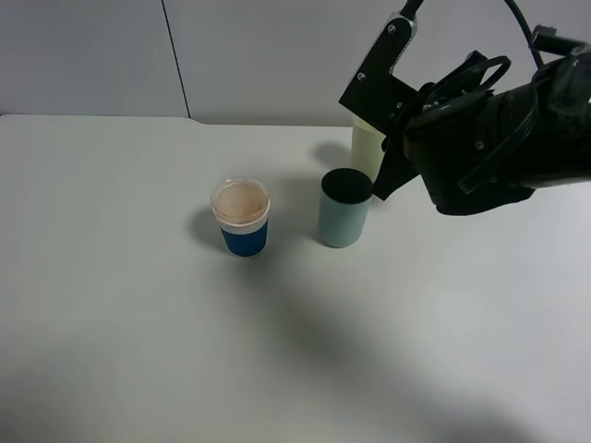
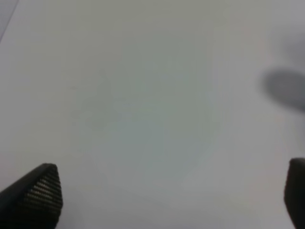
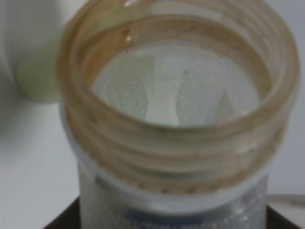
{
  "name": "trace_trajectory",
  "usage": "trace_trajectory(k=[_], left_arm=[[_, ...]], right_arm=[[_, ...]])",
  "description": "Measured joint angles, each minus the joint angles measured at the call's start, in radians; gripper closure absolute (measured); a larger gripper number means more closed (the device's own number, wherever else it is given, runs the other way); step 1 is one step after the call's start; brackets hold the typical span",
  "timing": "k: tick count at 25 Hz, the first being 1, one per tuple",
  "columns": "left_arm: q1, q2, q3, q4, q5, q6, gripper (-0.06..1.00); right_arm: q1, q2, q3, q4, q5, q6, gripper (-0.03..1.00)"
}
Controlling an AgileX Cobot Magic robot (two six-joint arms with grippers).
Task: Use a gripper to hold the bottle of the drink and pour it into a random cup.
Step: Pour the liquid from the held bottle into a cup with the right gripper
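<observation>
The cup [image 1: 344, 209] is a plain teal tumbler with a darker inside. The bottle [image 3: 176, 143] is clear plastic misted with fine droplets, and its wide, capless neck is ringed by threads tinged a brownish tan. A dark strip shows low on its body, too blurred to read.

The left claw [image 2: 167, 193] hangs spread wide over the pale worktop [image 2: 143, 95], its two dark tips far apart. Off to the left of the right claw [image 1: 388, 138], and well apart from it, stands a blue-and-white cup [image 1: 242, 220] with a peach inside. The teal cup stands much nearer, just left of the right claw's tips and on the camera's side of them, close but not touching. A pale yellow-green tumbler [image 1: 366, 148] sits right behind that claw, half hidden by its black fingers.

The bottle sits inside the right claw, which is pinching it. The wrist view shows dark claw parts hugging either side of its body. From the high camera the bulky arm [image 1: 517, 138] hides the bottle altogether.

The teal cup stands upright, mouth up. The bottle's mouth faces the wrist camera, so its long axis runs nearly along that camera's line of sight. I cannot tell whether it is upright or tipped over the worktop.
</observation>
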Motion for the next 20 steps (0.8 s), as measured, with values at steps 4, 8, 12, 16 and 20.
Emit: trace_trajectory(k=[4,8,12,16,20], left_arm=[[0.000,0.000,0.000,0.000,0.000,0.000,0.02],[0.000,0.000,0.000,0.000,0.000,0.000,0.02],[0.000,0.000,0.000,0.000,0.000,0.000,0.02],[0.000,0.000,0.000,0.000,0.000,0.000,0.02],[0.000,0.000,0.000,0.000,0.000,0.000,0.02]], right_arm=[[0.014,0.049,0.000,0.008,0.045,-0.012,0.59],[0.026,0.069,-0.002,0.007,0.051,-0.019,0.59],[0.026,0.069,-0.002,0.005,0.056,-0.061,0.59],[0.026,0.069,-0.002,0.004,0.057,-0.134,0.59],[0.026,0.069,-0.002,0.004,0.057,-0.195,0.59]])
